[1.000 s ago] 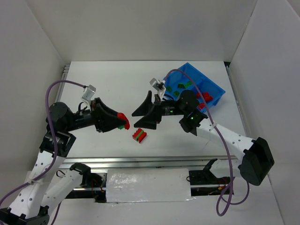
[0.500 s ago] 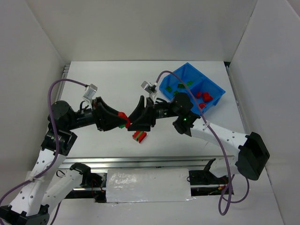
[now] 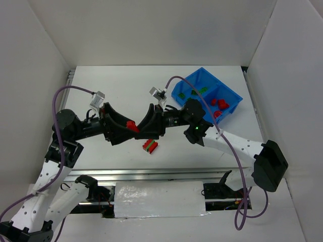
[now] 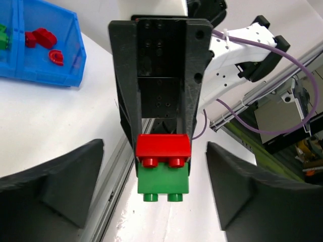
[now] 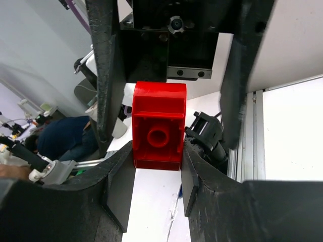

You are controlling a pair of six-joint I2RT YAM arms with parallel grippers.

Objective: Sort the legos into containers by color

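Logging grip state | your right hand [image 5: 157, 154] clamps the red-on-green lego stack [image 4: 163, 169], held between the arms | your left hand [image 4: 154, 161] stands wide, fingers [image 4: 55, 186] clear of it | second stack [image 3: 150, 146] lies on the worktop [image 3: 116, 91], blue bin [image 3: 198, 80] far right.

Light fell bright and even from overhead; I saw only faint, soft shadows beneath the right gripper [image 5: 156, 151]. Between its fingers the red brick [image 5: 159, 126] looked sharp, while the background beyond was blurred.
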